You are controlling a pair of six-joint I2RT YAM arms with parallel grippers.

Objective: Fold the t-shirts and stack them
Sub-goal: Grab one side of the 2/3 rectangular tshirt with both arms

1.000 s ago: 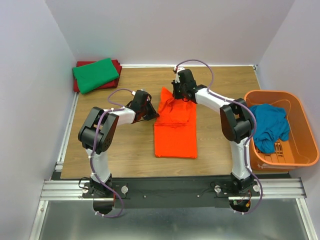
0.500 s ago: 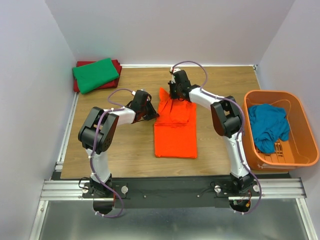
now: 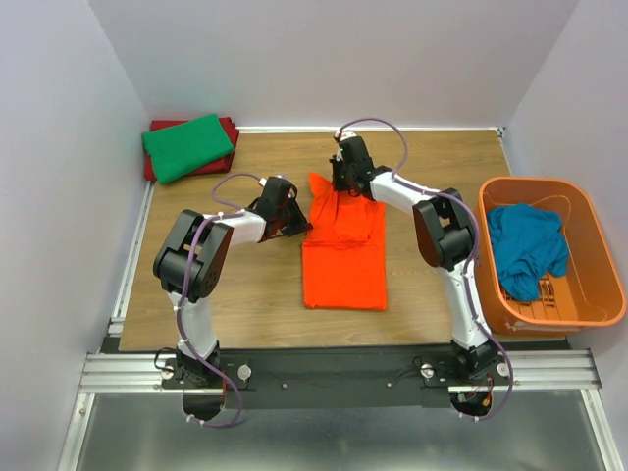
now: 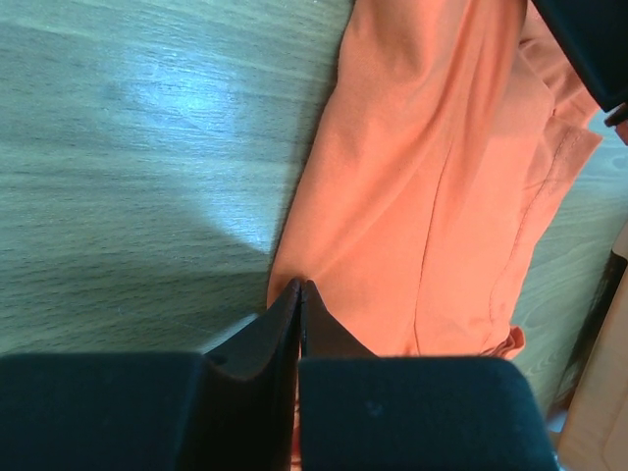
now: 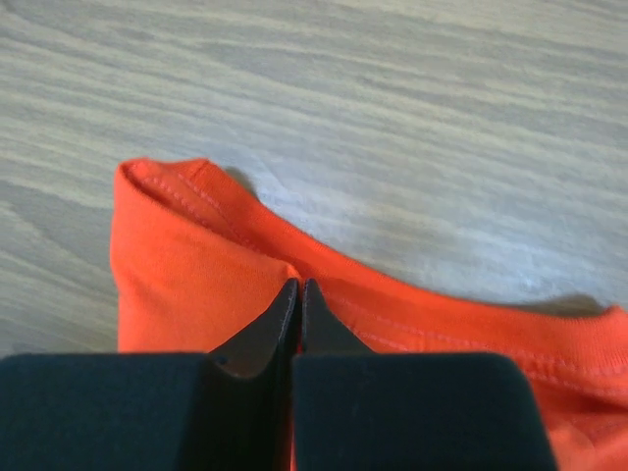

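Top external | right fingers (image 3: 341, 185) nudged left; left fingers (image 3: 303, 229) static | orange t-shirt (image 3: 343, 263) pinched

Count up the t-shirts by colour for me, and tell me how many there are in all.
orange tee: 1
green tee: 1
dark red tee: 1
teal tee: 1
Total: 4
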